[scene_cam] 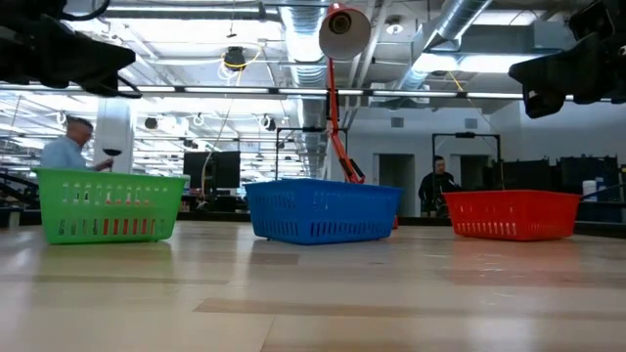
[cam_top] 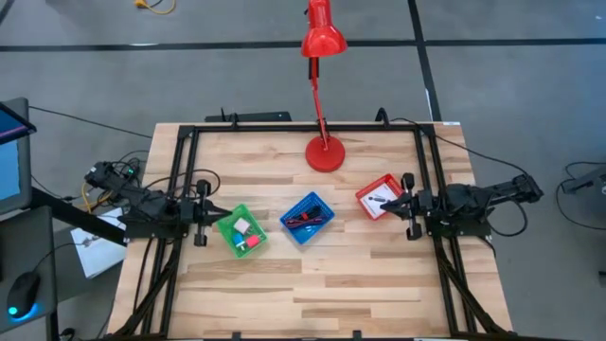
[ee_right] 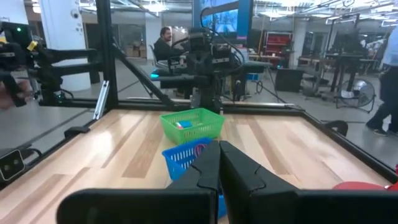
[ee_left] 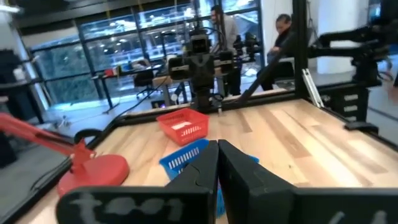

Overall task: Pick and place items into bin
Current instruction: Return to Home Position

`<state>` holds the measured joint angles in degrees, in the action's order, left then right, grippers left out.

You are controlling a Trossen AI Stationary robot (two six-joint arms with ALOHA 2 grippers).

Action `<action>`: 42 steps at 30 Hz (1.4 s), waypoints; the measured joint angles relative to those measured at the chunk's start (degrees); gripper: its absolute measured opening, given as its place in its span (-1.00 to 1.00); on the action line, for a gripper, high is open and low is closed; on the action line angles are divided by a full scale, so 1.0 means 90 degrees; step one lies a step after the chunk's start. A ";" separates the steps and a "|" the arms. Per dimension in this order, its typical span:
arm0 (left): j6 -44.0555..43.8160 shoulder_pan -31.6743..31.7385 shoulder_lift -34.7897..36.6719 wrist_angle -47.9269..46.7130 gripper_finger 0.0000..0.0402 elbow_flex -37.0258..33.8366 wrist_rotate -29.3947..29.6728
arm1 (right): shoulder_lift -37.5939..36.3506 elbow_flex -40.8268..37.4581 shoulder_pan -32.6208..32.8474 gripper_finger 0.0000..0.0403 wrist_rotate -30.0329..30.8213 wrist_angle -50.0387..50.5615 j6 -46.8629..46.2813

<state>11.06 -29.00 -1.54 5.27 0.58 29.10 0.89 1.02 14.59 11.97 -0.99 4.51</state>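
Three baskets stand in a row on the bench (cam_top: pixel 379 275). The green basket (scene_cam: pixel 108 205) holds one white piece, one blue piece and one pink piece (cam_top: pixel 251 242), the blue basket (scene_cam: pixel 318 210) two cords (cam_top: pixel 308 220), the red basket (scene_cam: pixel 514 213) one dark item (cam_top: pixel 379 198). The left gripper (cam_top: pixel 222 217) hovers beside the green basket and the right gripper (cam_top: pixel 384 204) beside the red basket, both jaws together.

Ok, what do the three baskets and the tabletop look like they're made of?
The green basket, blue basket and red basket look like moulded plastic: thin slotted walls, uniform saturated colour, slight gloss. The tabletop looks like light wood glued from strips, with visible grain and seams; its soft reflections suggest a satin seal, though laminate is possible.
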 joint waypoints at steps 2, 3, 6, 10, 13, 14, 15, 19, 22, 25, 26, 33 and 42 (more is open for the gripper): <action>-0.0199 0.0001 0.0000 0.0001 -1.00 0.0000 0.0014 | 0.0000 0.0000 0.0000 -0.99 0.0000 0.0000 0.0000; -0.0348 0.0001 0.0000 0.0001 -1.00 -0.0001 0.0008 | 0.0000 0.0000 0.0000 -0.99 0.0000 0.0000 -0.0002; -0.0756 0.0001 0.0000 0.0001 -1.00 -0.0005 0.0003 | 0.0000 0.0000 0.0000 -0.99 0.0002 0.0002 0.0000; -0.0821 0.0001 0.0000 0.0001 -1.00 -0.0006 -0.0012 | 0.0000 0.0000 0.0000 -0.99 0.0002 0.0004 -0.0002; -0.0711 0.0001 0.0000 0.0001 -1.00 -0.0007 -0.0014 | 0.0000 0.0000 0.0000 -0.99 0.0002 0.0005 -0.0002; -0.0676 0.0001 0.0000 0.0001 -1.00 -0.0011 -0.0014 | 0.0000 0.0000 0.0000 -0.99 0.0002 0.0003 -0.0002; -0.0674 0.0001 0.0000 0.0001 -1.00 -0.0010 -0.0016 | 0.0000 0.0000 0.0000 -0.99 0.0002 0.0005 -0.0002; -0.0678 0.0001 0.0000 0.0001 -1.00 -0.0012 -0.0017 | 0.0000 0.0000 0.0000 -0.99 0.0002 0.0005 -0.0002; -0.0619 0.0001 0.0000 -0.0001 -1.00 -0.0012 -0.0019 | 0.0000 0.0000 0.0000 -0.99 0.0002 0.0005 -0.0002; -0.0685 0.0001 0.0000 0.0000 -1.00 -0.0017 -0.0019 | 0.0000 0.0000 0.0000 -0.99 0.0002 0.0005 -0.0002; -0.0692 0.0001 0.0000 -0.0002 -1.00 -0.0017 -0.0019 | 0.0000 0.0000 0.0000 -0.99 0.0002 0.0005 -0.0002; -0.0585 0.0001 0.0000 -0.0002 -1.00 -0.0017 -0.0022 | 0.0000 0.0000 0.0000 -0.99 0.0002 0.0007 -0.0002; -0.0560 0.0001 0.0000 -0.0002 -1.00 -0.0019 -0.0022 | 0.0000 -0.0002 0.0000 -0.99 0.0002 0.0007 -0.0002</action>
<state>6.01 -28.99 -1.54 5.26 0.40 28.91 0.89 0.99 14.59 11.99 -0.93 4.49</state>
